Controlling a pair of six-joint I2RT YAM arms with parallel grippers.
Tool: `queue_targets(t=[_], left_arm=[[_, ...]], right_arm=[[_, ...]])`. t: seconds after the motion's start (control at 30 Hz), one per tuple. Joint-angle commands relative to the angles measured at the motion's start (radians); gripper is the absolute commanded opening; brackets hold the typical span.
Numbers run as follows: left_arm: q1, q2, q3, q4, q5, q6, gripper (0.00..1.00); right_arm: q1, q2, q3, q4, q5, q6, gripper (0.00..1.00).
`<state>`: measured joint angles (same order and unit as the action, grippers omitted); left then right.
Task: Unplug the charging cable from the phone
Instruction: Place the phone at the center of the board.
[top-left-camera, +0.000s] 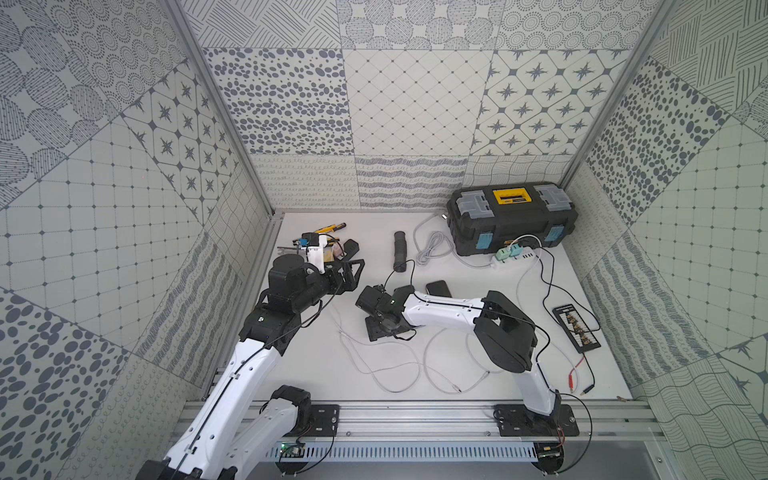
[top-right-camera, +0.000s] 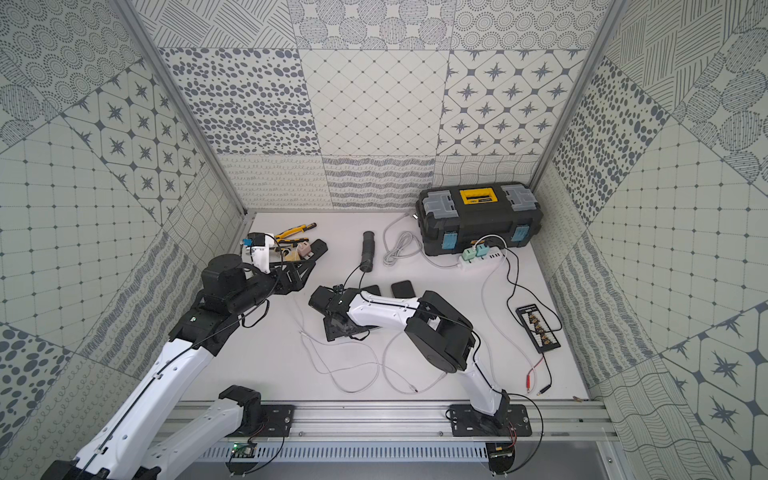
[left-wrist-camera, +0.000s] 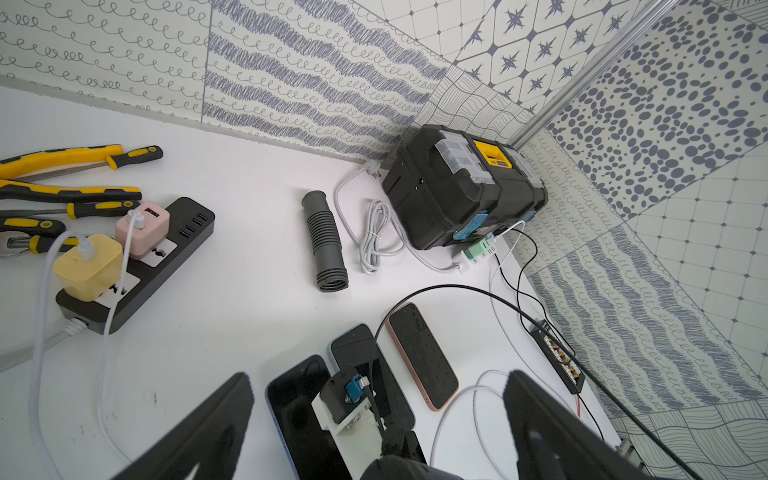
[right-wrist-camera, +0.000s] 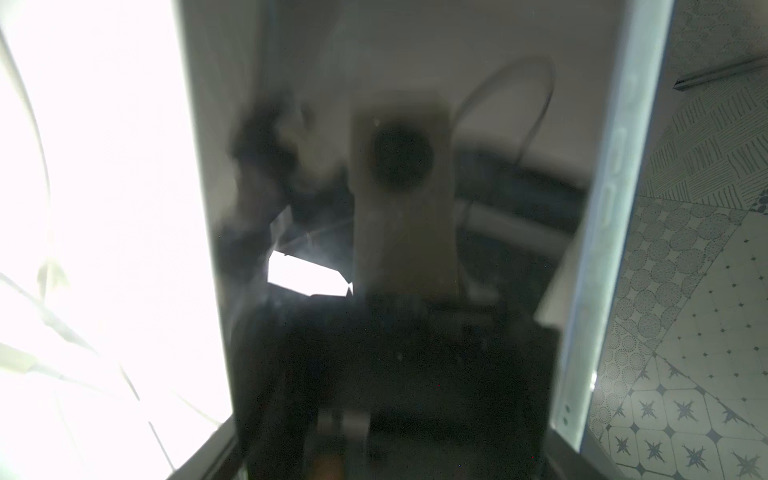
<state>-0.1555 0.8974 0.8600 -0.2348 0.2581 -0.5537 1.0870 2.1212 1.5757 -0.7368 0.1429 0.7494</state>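
While the right gripper stands over the blue-edged phone at the centre of the table, it straddles the phone's long sides; whether it squeezes them I cannot tell. The left gripper, at 10 o'clock of the phone, is spread wide and holds nothing. White charging cable curls from 4 to 6 o'clock of the phone; whether it is plugged in I cannot tell. At 1 o'clock, the toolbox bears a yellow label too small to read.
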Motion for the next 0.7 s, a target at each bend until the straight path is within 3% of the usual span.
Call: queue_targets(t=[0.0, 0.3, 0.67], left_arm=[[0.001, -0.004, -0.008, 0.018, -0.006, 0.017, 0.98], [0.001, 0.001, -0.013, 0.021, -0.012, 0.018, 0.98], [0.001, 0.01, -0.096, 0.092, -0.097, 0.048, 0.98]], right_arm=[[0.003, 0.015, 0.035, 0.016, 0.011, 0.005, 0.77], [0.001, 0.002, 0.037, 0.016, 0.018, -0.008, 0.81], [-0.051, -0.158, 0.005, 0.016, 0.074, -0.127, 0.9]])
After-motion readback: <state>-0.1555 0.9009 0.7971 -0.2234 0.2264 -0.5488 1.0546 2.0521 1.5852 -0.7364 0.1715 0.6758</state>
